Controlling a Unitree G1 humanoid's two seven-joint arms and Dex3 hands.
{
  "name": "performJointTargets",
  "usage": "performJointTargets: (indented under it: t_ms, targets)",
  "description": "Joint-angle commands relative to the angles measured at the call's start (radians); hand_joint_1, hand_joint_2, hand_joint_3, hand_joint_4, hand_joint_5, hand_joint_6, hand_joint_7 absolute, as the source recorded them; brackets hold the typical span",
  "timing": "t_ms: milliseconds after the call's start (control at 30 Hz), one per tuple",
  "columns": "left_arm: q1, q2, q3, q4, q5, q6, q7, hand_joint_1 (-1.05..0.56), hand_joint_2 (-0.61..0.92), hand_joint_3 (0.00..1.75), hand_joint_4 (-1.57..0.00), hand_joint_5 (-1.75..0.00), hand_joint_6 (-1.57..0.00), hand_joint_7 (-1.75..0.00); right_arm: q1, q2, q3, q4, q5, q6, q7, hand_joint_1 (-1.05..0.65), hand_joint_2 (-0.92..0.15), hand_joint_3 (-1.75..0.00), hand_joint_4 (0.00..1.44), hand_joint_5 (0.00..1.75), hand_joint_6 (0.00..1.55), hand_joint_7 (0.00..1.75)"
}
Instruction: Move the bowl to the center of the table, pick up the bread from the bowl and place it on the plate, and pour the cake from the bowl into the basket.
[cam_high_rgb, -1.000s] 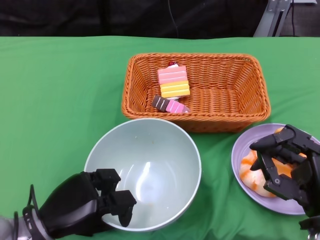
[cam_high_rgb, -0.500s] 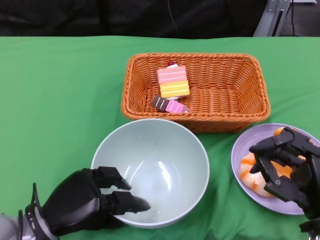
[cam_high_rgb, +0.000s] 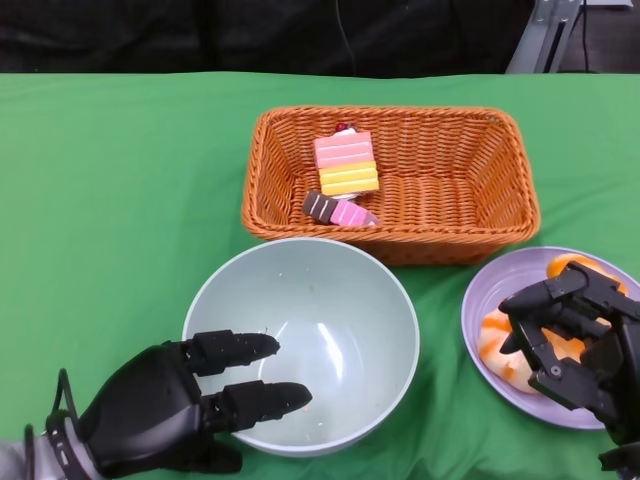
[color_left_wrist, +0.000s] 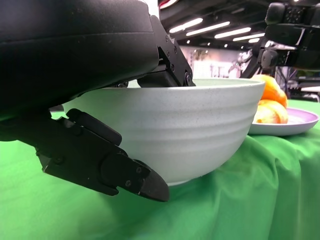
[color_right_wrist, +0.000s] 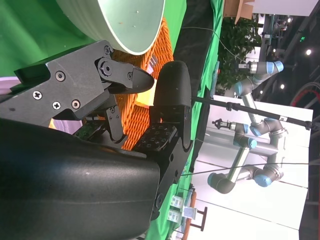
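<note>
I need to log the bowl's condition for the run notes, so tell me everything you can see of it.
The bowl is large, round and deep, pale grey-green with a speckled glazed look and faint ridges on its outer wall. It stands upright on the green cloth, just in front of the wicker basket and beside the purple plate. It holds no food, only a few crumbs. The left hand is at its near rim, fingers stretched over the rim and another part beside the outer wall; whether they touch it is unclear.

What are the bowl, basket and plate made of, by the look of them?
Bowl: probably glazed ceramic or melamine, pale green, speckled, glossy highlights, ridged outside. Basket: woven wicker or rattan look, orange-brown, matte; could be plastic. Plate: smooth lilac, slight sheen, plastic or ceramic.
</note>
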Motion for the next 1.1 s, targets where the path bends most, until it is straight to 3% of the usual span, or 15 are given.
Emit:
performJointTargets:
  t_ms: [33,200,300,467,567,833,967,1100]
  targets:
    - [0.029,0.04,0.029,-0.038,-0.043,-0.001,-0.087,-0.89,0.89,0.02,-0.33,0.0,-0.42,0.0,-0.002,-0.005,-0.007,0.005,0.007,-0.017,-0.008,-0.13,-0.71,-0.72,0.81,1.46,0.79,1.11]
    - [0.041,0.052,0.071,-0.065,-0.12,-0.045,-0.197,-1.04,0.92,0.19,-0.22,0.0,-0.26,-0.01,-0.002,-0.007,-0.007,0.013,0.013,-0.018,-0.003,-0.12,-0.68,-0.78,0.81,1.47,0.79,1.12]
    - [0.036,0.056,0.097,-0.057,-0.188,-0.111,-0.271,-1.05,0.92,0.43,-0.15,-0.01,-0.2,-0.01,-0.004,-0.007,-0.007,0.017,0.016,-0.019,0.0,-0.11,-0.68,-0.78,0.81,1.46,0.78,1.11]
    - [0.036,0.051,0.149,-0.044,-0.289,-0.192,-0.384,-1.05,0.92,0.8,-0.12,-0.01,-0.21,-0.01,-0.009,-0.008,-0.008,0.037,0.007,-0.033,-0.003,-0.11,-0.68,-0.79,0.81,1.46,0.78,1.11]
    - [0.044,0.041,0.184,-0.04,-0.376,-0.225,-0.476,-1.05,0.92,0.9,-0.13,-0.01,-0.25,-0.02,-0.011,-0.005,-0.007,0.04,0.003,-0.037,-0.007,-0.1,-0.67,-0.8,0.81,1.47,0.78,1.11]
    - [0.082,-0.026,0.285,-0.021,-0.566,-0.302,-0.609,-0.89,0.92,1.0,-0.32,-0.08,-0.43,-0.05,-0.011,-0.003,-0.003,0.049,0.002,-0.041,-0.008,-0.11,-0.65,-0.84,0.8,1.48,0.78,1.12]
    - [0.087,-0.066,0.338,-0.013,-0.671,-0.308,-0.688,-0.77,0.92,0.93,-0.37,-0.08,-0.46,-0.03,-0.016,-0.001,-0.004,0.061,0.007,-0.052,-0.004,-0.09,-0.65,-0.85,0.81,1.48,0.78,1.13]
    - [0.09,-0.132,0.407,-0.003,-0.76,-0.278,-0.732,-0.67,0.92,0.74,-0.49,-0.1,-0.55,-0.04,-0.02,-0.002,-0.009,0.072,-0.01,-0.058,-0.019,-0.09,-0.65,-0.87,0.82,1.47,0.78,1.14]
